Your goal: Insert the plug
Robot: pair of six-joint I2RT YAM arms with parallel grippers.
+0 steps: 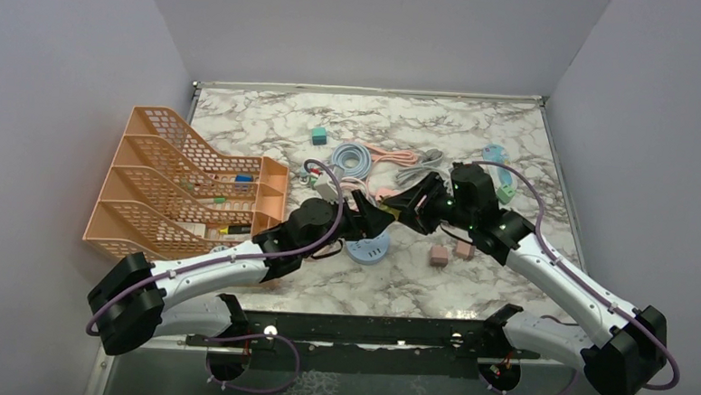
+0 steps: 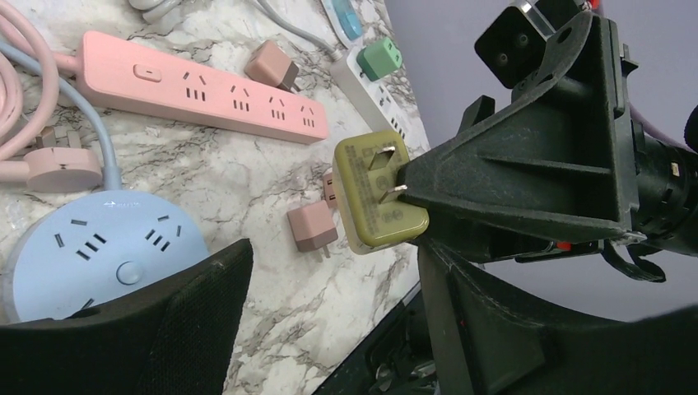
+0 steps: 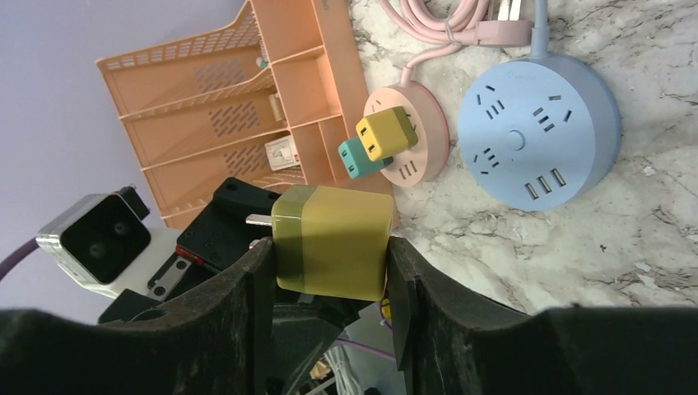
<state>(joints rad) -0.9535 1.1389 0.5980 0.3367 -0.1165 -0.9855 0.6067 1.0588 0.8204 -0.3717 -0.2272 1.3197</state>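
Over the middle of the worktop (image 1: 260,120) I've got both arms nose to nose. Right claw (image 3: 329,251) is clamped on the olive plug (image 3: 333,234), one finger on each side face. The plug is up in the air, not in any socket. Left claw (image 2: 333,263) is spread wide w/ nothing gripped between its fingers (image 2: 197,321). The plug's prongs point at it from close by; can't tell if they touch.

Count, best I can do:
- 1 olive plug w/ 2 flat prongs
- 2 round socket hubs: blue hub (image 3: 539,132) & pink hub (image 3: 407,136)
- 2 straight strips: pink strip (image 2: 206,86) & white strip (image 2: 366,82)
- 1 orange rack (image 1: 184,184) on the left
- small pink adapters (image 2: 313,226): 2 clear, a 3rd half hidden behind the plug

Views differ:
- Only the right wrist cam shows the pink hub's face, w/ a yellow adapter (image 3: 385,132) & a teal adapter (image 3: 356,158) plugged in side by side.
- Only the left wrist cam shows the plug's prong face, plus a green adapter (image 2: 380,59) on the white strip.
- Top cam has both arms, but the claws hide most of the plug. It alone shows a teal cube (image 1: 319,136) toward the far side & the coiled cables (image 1: 358,157), approx 3: blue, pink, grey
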